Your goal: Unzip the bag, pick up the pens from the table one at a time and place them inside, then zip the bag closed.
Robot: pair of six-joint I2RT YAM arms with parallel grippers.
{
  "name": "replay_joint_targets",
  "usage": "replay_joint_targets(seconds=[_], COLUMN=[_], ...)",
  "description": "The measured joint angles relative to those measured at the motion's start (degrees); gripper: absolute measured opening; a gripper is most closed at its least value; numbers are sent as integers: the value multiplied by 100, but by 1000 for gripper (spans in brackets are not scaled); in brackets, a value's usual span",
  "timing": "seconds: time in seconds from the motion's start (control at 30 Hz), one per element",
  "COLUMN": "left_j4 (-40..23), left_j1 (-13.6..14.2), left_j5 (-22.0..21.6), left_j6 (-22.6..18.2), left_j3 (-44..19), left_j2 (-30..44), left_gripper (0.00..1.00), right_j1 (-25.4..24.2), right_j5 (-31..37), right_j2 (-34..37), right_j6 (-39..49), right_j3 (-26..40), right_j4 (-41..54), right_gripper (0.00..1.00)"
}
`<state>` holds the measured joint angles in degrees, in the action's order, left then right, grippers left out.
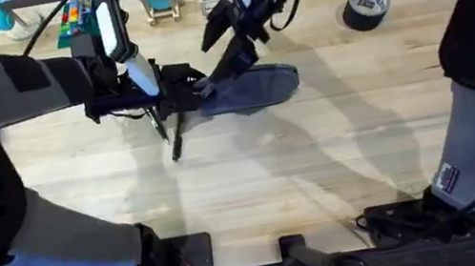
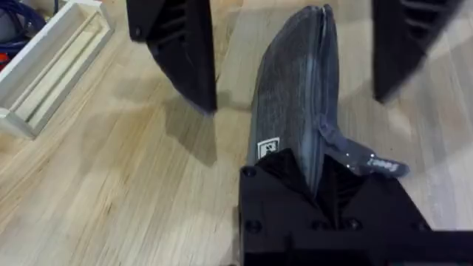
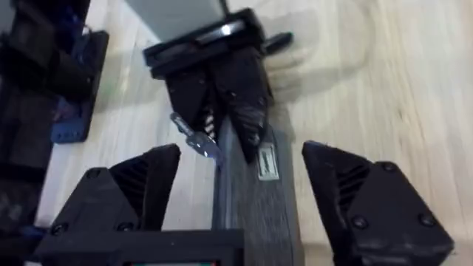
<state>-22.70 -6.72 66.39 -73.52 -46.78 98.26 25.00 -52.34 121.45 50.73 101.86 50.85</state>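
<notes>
Fingers first: the left gripper (image 3: pixel 222 129) is pinched tight on the near end of the bag (image 1: pixel 250 89), clamping the fabric right by the little white label (image 3: pixel 267 162), with a small grey tab (image 2: pixel 366 159) sticking out beside it. The right gripper (image 3: pixel 240 196) is spread wide, one finger on either side of the pouch, not touching it as far as I can tell.

That bag is a long blue-grey fabric pouch lying flat on the table (image 1: pixel 321 167), zipper seam running along the top ridge. Looks zipped to me, though the seam is a bit hard to read.

Two pens (image 1: pixel 167 130) lie just beside the left gripper on the side toward the arm bases, dark and thin, close together.

Plenty of bare wood toward the arm bases. A tape roll (image 1: pixel 364 7) sits well apart near the far right, a white wooden tray (image 2: pixel 44 66) lies off to one side, and clutter lines the far edge.
</notes>
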Motion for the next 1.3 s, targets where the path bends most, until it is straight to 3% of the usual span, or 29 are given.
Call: replay_joint_targets(seconds=[0.23,0.57,0.67,0.73,0.87,0.93,1.3], left_j4=[0,-4,-10,6,-3,-8,-144], left_j1=[0,0,4,4,4,4,4], left_j5=[0,0,17,54,125,157,386], left_j6=[2,1,-4,-21,-3,-4,-4], left_j3=[0,0,0,0,-2,-2,-5], left_j2=[0,0,0,0,0,0,0], left_gripper=[43,63,174,328,942,989,993], right_j1=[-288,-318,-318,-318,-318,-318,-318], right_j5=[0,-2,-2,0,0,2,57], right_j2=[-44,-201,-201,-201,-201,-201,-201], right_j6=[-702,-883,-900,-900,-902,-900,-943], right_j3=[0,11,11,11,11,11,13], right_j4=[51,107,107,107,116,126,267], right_gripper=[996,995,995,995,995,995,995])
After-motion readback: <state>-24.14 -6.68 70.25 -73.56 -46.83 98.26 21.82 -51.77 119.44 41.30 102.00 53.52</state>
